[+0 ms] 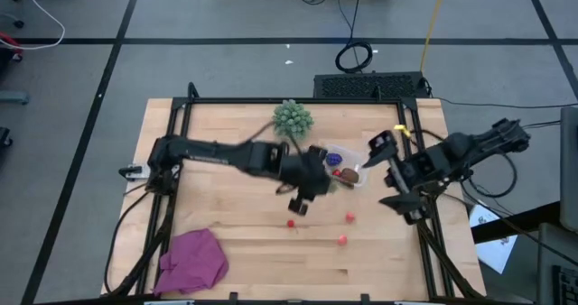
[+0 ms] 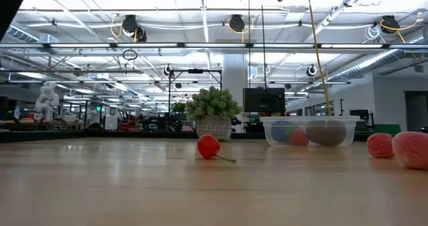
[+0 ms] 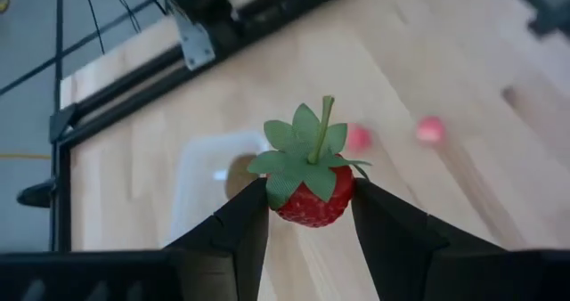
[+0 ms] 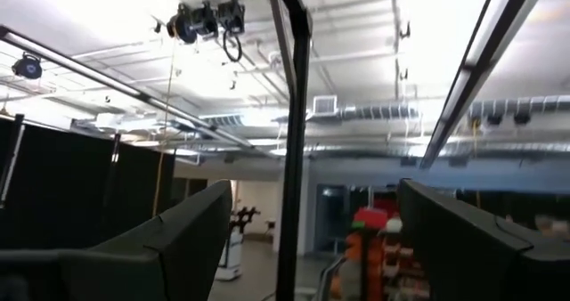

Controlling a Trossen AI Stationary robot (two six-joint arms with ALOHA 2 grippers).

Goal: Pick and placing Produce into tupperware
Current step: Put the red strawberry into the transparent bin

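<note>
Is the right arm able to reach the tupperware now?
Probably yes: the right pincer, open and empty, is free, though high above the table and pointing upward, and the left pincer, holding a strawberry, crowds the tupperware.

Red strawberry (image 3: 311, 203) with green leaves, clear tupperware (image 2: 309, 130), magenta cloth (image 1: 192, 261), pale green spiky ball (image 1: 293, 118), light wood table (image 1: 244, 242)

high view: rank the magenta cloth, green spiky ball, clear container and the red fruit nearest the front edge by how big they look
1. magenta cloth, clearly largest
2. green spiky ball
3. clear container, partly hidden by the left arm, so second and third are unsure
4. red fruit, far smallest
</note>
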